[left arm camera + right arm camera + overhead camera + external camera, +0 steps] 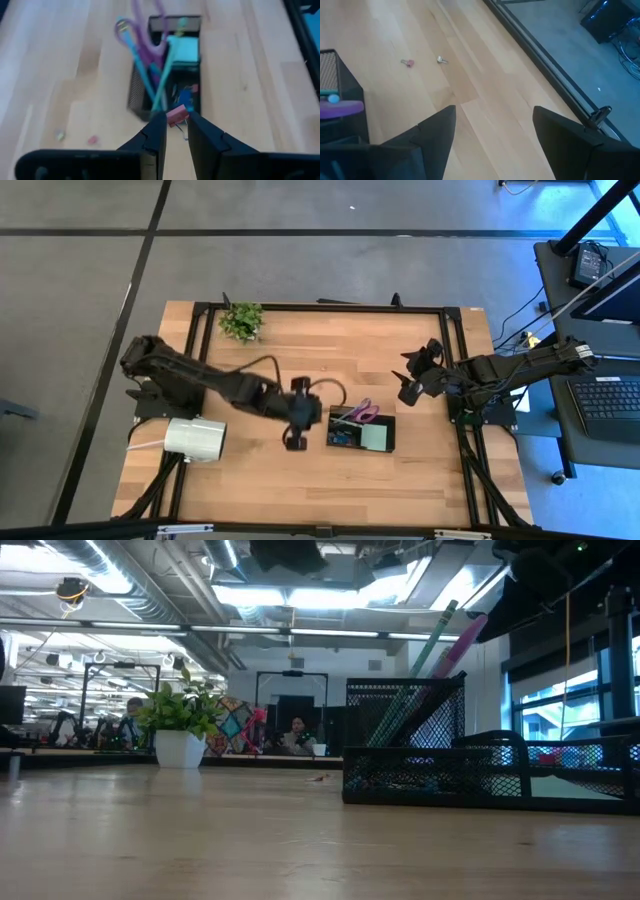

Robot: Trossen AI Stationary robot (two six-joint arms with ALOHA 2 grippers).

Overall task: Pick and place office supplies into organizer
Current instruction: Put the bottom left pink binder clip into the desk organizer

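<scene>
The organizer (362,430) is a low black mesh tray on the table's middle, also in the low view (480,775). It holds purple-handled scissors (150,35), teal pens (145,75) and the pale green sticky-note pad (184,49). My left gripper (297,425) hovers just left of it, shut on a small pink binder clip (176,115). My right gripper (413,377) waits open, right of and beyond the organizer, over bare wood. Two tiny clips (408,62) lie loose on the table near it. My left gripper pinches the pink clip's body (175,118) between its two fingertips (159,125). The clip's wire handles (183,132) stick out below the body between the fingers. The fingers point toward the organizer's left end. The clip is clear of the table.
A big white roll (195,438) lies near the left arm's base, and a small green plant (242,320) stands at the far edge. The two tiny loose clips (60,134) lie on the wood by the left gripper. People sit in the room beyond the table (297,735).
</scene>
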